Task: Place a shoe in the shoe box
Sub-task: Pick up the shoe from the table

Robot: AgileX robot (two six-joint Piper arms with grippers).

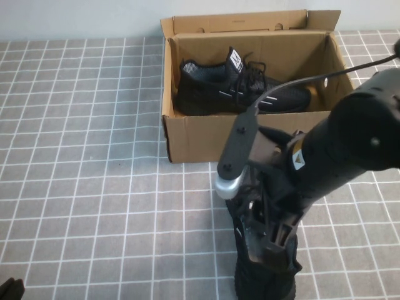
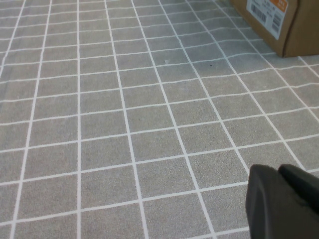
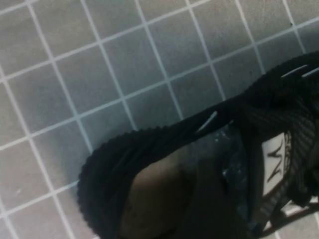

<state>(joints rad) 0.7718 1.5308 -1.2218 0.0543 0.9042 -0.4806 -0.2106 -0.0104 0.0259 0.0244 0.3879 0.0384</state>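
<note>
1. The right gripper (image 1: pixel 272 240) is above the shoe (image 1: pixel 265 275) near the front edge of the table, just in front of the shoe box. Its fingers are above the shoe's opening, but the arm hides the tips, so I cannot tell how wide they are set or whether they have taken hold.

2. The shoe lies on the grey tiled cloth (image 1: pixel 94 156), near the box but apart from it. In my judgement the fingers will enter the collar because the rim of the opening offers the firmest hold on soft knit.

3. The shoe box (image 1: pixel 206 140) stands open beyond the shoe, rear flap upright. 1 matching sneaker (image 1: pixel 240 87) already lies inside along the front wall, leaving the back half free, which is presumably where this shoe must go.

4. The left gripper (image 1: pixel 11 290) sits at the near left corner, well apart from the work and apparently parked.

5. The right wrist view gives what the high view cannot: the heel collar, the white tongue tag (image 3: pixel 275 164) and a dark part of the gripper above the opening. The left wrist view shows a printed label (image 2: pixel 266 11) on the box's outer wall and a dark fingertip (image 2: pixel 281 204), though not the gap between its fingers
</note>
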